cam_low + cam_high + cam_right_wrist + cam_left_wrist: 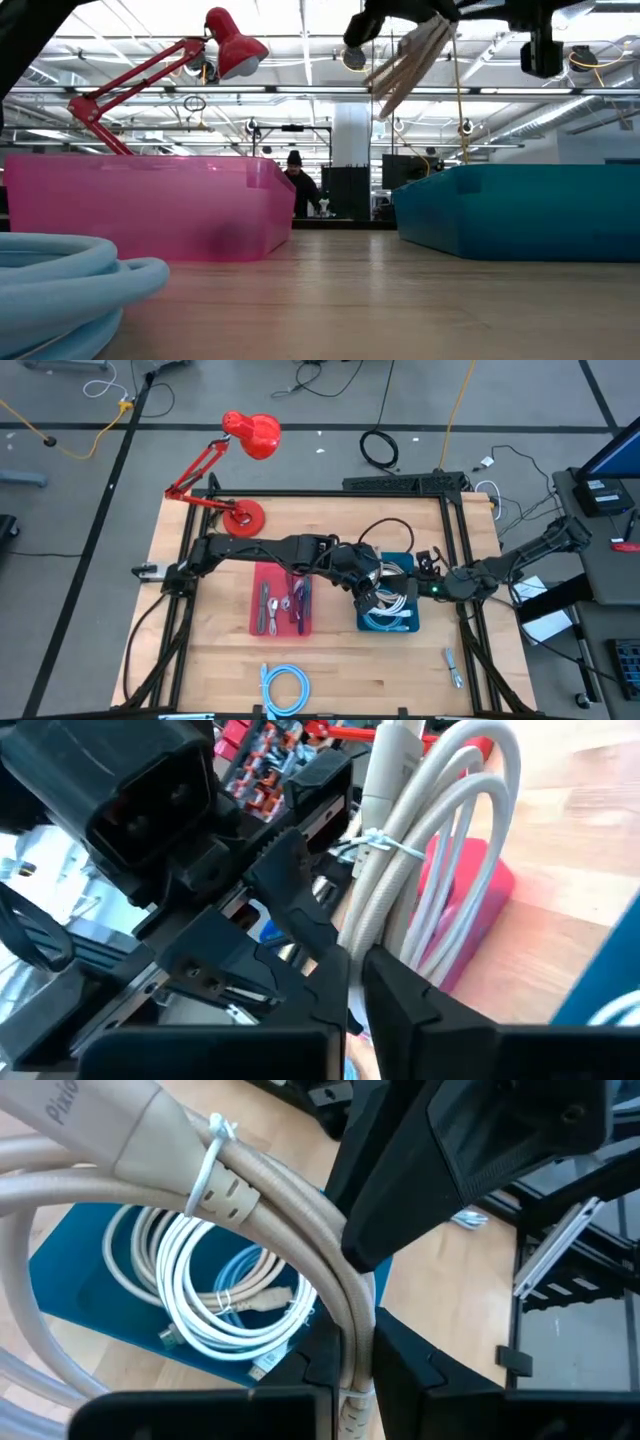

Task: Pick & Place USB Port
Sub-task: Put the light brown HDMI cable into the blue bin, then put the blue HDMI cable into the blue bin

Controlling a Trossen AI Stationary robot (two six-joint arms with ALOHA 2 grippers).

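Observation:
A beige coiled cable, bound with a white zip tie, hangs in the air above the teal bin. In the low view its strands dangle below the grippers. My left gripper reaches in from the table's left and is shut on the cable. My right gripper comes from the right and is shut on the same bundle. White coiled cables lie in the teal bin. My left gripper pinches strands of the beige cable's loop between its two fingers, and the strands pass through the gap. The cable is lifted clear over the teal bin. My right gripper pinches the bundled strands between its fingers, a little below the zip tie. The loops stick out beyond the fingers.
A pink bin with several cables sits left of the teal one. A light blue coiled cable lies near the table's near edge. A small connector lies near the right. A red desk lamp stands at the far left corner.

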